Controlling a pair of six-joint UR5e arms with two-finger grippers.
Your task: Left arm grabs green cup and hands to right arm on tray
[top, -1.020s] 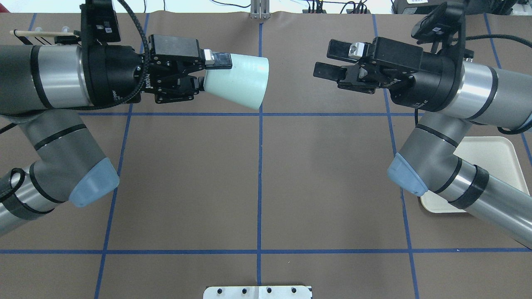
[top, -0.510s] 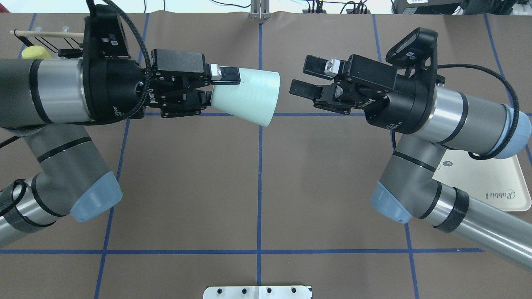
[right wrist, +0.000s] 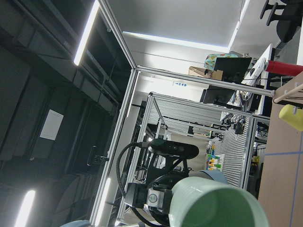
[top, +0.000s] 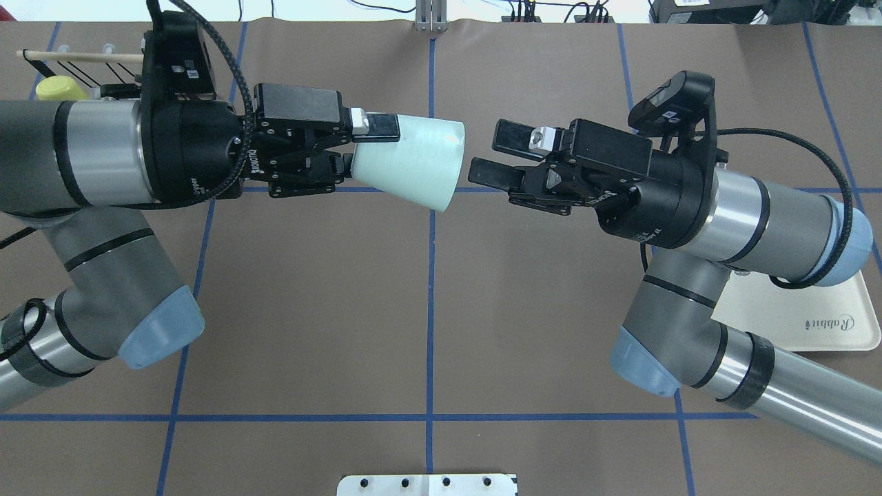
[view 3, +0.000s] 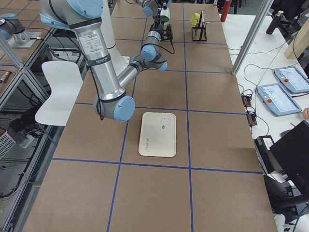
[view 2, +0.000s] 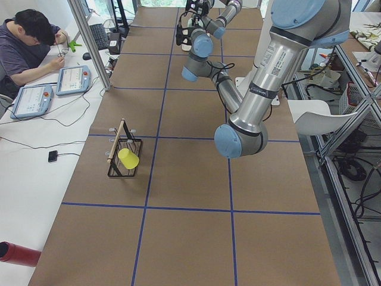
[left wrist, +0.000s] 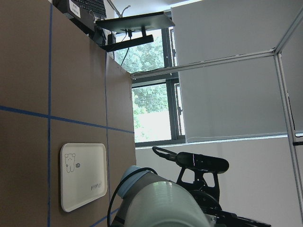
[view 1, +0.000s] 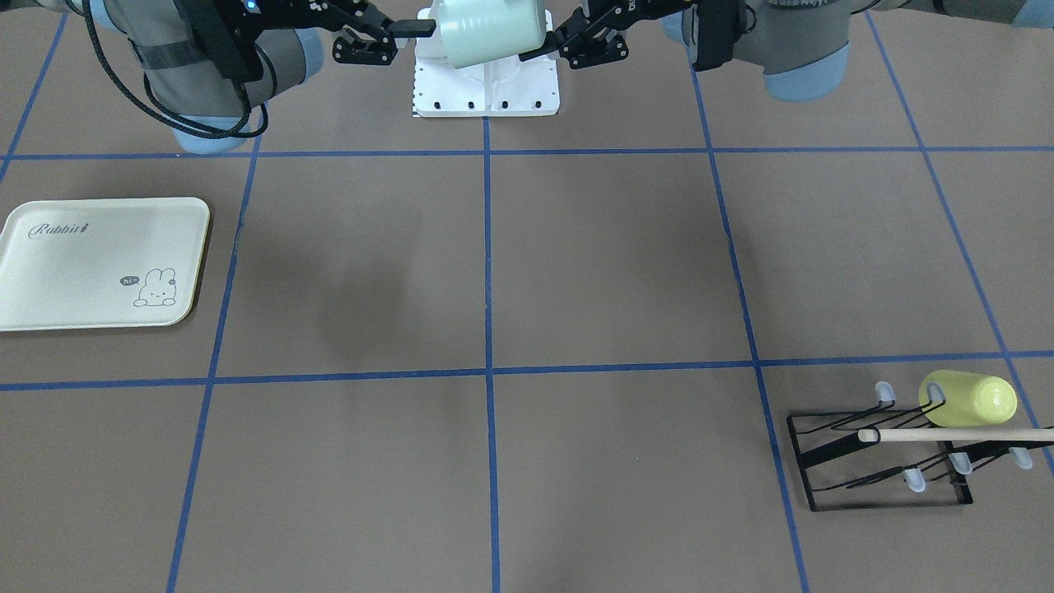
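The pale mint-green cup (top: 410, 162) lies sideways in the air over the table's centre line, its open mouth toward the right arm. My left gripper (top: 358, 148) is shut on its base end. My right gripper (top: 488, 153) is open and level with the cup, its fingertips just short of the rim and apart from it. In the front-facing view the cup (view 1: 486, 31) hangs between the two grippers at the top edge. The right wrist view looks into the cup's mouth (right wrist: 218, 203). The cream tray (top: 827, 303) lies flat under my right arm and holds nothing (view 1: 49, 305).
A brighter yellow-green cup (view 1: 972, 399) hangs on a black wire rack (view 1: 881, 469) at the far left corner of the table. A white mounting plate (top: 427, 484) sits at the robot's edge. An operator (view 2: 30, 47) sits at a side desk.
My right gripper has moved left and slightly down, closing most of the gap to the cup's mouth. My left gripper moved a little right and down with the cup, then held still.
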